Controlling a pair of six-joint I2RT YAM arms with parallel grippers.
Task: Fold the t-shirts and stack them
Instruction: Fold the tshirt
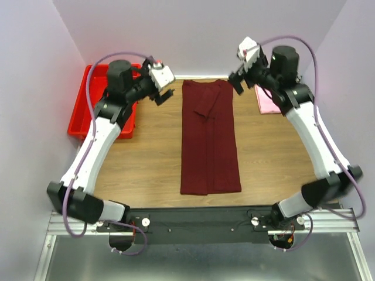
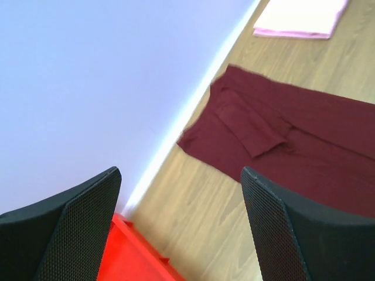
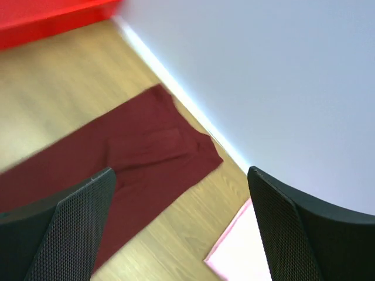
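Left fingers (image 2: 82, 228) and right fingers (image 3: 76, 216) are both gaping wide, holding nothing, hovering off the far corners of the maroon shirt (image 1: 210, 146), which is lying as a folded strip down the middle of the bench (image 1: 146, 152). Next fold is probably going end to end, so they're needing matched pinches through all layers. Left wrist view is showing the pink shirt (image 2: 299, 17) folded flat at the far right; overhead, the right arm (image 1: 310, 134) is hiding most of it.

plain dark maroon t-shirt (image 1: 210, 140), light pink t-shirt (image 1: 266, 102), red bin (image 1: 79, 120).
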